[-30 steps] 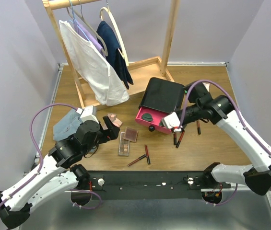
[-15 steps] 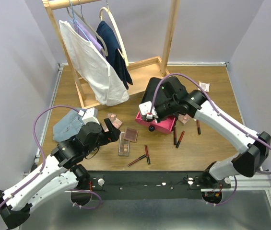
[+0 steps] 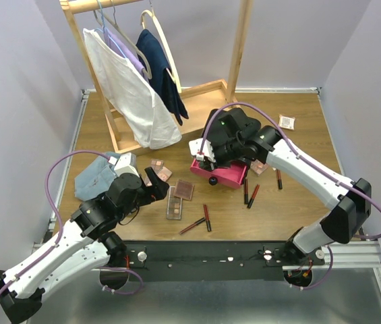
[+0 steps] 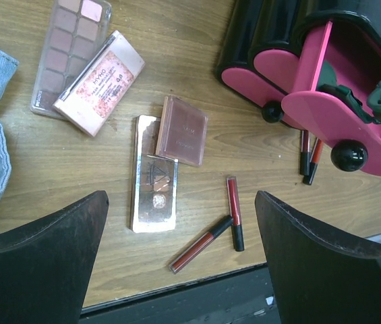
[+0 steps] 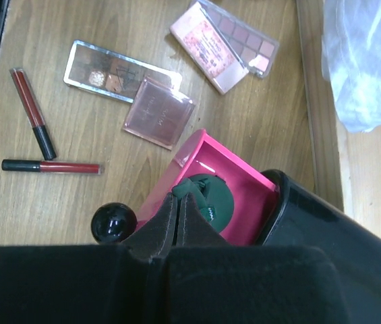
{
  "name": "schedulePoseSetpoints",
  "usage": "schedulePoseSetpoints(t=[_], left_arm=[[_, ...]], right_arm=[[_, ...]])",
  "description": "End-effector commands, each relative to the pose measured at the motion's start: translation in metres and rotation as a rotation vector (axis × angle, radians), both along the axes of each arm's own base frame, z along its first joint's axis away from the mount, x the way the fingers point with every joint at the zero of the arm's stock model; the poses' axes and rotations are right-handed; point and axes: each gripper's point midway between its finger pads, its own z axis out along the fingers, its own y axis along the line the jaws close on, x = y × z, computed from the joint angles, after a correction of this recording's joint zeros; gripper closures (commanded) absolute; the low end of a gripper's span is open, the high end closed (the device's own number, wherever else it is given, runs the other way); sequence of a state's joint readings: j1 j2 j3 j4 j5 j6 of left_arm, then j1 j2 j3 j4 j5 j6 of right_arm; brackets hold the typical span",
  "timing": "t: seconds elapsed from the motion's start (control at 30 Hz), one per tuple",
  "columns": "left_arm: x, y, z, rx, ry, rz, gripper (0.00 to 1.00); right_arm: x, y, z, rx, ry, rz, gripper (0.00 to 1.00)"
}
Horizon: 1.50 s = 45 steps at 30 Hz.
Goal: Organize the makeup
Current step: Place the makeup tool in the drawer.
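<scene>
Makeup lies on the wooden table: a pink palette [image 4: 99, 81] leaning on a longer eyeshadow palette [image 4: 69, 40], a square brown case [image 4: 182, 129] overlapping a mirrored palette [image 4: 155, 174], and two red-black lip tubes [image 4: 235, 212] near the front edge. More lip tubes [image 3: 249, 192] lie right of the open pink drawer [image 5: 244, 185]. A dark green compact [image 5: 220, 206] sits in that drawer. My right gripper [image 5: 180, 198] is shut, its tips at the compact's near edge. My left gripper [image 4: 180, 202] hangs open near the pink palette, holding nothing.
The black box [image 3: 239, 120] with pink drawers stands mid-table under my right arm. A light blue cloth [image 3: 96, 177] lies at the left. A wooden clothes rack [image 3: 72, 9] with hanging garments fills the back. A small square case [image 3: 286, 122] lies far right.
My right arm has swung left from the drawer's right side to above the open pink drawer, gripper still shut. My left arm has barely moved.
</scene>
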State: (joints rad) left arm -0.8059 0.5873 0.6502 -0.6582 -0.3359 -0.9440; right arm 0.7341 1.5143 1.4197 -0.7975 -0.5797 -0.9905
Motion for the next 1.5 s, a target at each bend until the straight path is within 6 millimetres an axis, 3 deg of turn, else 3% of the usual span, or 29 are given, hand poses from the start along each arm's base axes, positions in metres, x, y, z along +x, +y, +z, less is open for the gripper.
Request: schedulePoseSetpoints(t=[0.0, 0.37, 0.5, 0.83, 1.2, 1.47], left_arm=[[0.001, -0.001, 0.000, -0.018, -0.006, 0.007, 0.01], [0.000, 0.001, -0.001, -0.019, -0.003, 0.014, 0.01], [0.000, 0.002, -0.001, -0.019, -0.005, 0.017, 0.01], [0.001, 0.001, 0.001, -0.020, -0.007, 0.014, 0.01], [0.001, 0.002, 0.004, -0.019, -0.013, 0.013, 0.01], [0.002, 0.005, 0.006, -0.014, -0.019, 0.024, 0.01]], right_arm=[[0.004, -0.004, -0.017, -0.051, 0.024, -0.041, 1.00], [0.013, -0.018, -0.042, -0.138, 0.007, -0.101, 0.99], [0.024, -0.022, -0.044, -0.157, -0.015, -0.172, 0.93], [0.037, -0.018, -0.014, -0.084, -0.066, -0.249, 0.57], [0.032, -0.007, 0.025, 0.021, -0.057, -0.242, 0.53], [-0.013, 0.002, 0.048, 0.140, 0.022, -0.065, 0.46]])
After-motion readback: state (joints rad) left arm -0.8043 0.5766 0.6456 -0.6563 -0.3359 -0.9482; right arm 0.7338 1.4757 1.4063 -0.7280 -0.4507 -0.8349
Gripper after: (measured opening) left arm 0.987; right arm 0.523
